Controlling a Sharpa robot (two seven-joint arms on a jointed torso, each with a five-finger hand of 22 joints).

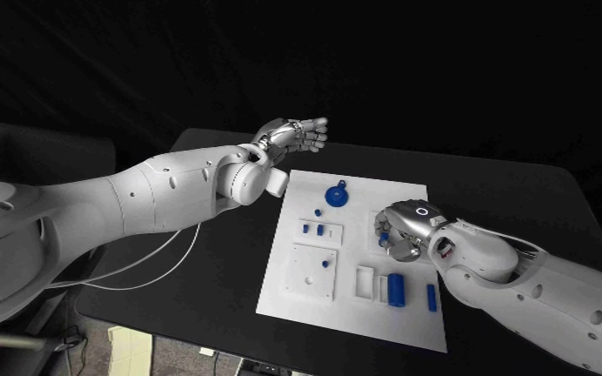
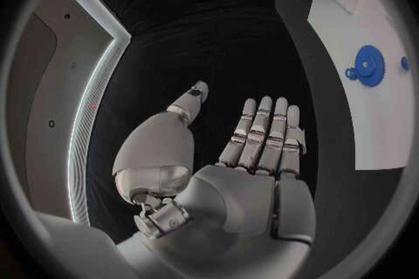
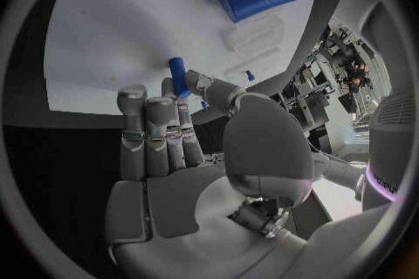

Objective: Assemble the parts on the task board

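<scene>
The right hand [image 3: 179, 153] pinches a small blue peg [image 3: 178, 76] at its fingertips, low over the right side of the white board [image 1: 283, 293]. The hold looks shallow: judged from this, a tilt could spill the peg or jam it against its hole. The left hand [image 1: 291, 138] hovers beyond the board's far left corner, fingers extended and holding nothing. A blue gear [image 1: 337, 195] sits on the board's far end, a blue cylinder [image 1: 397, 288] near the right arm.
</scene>
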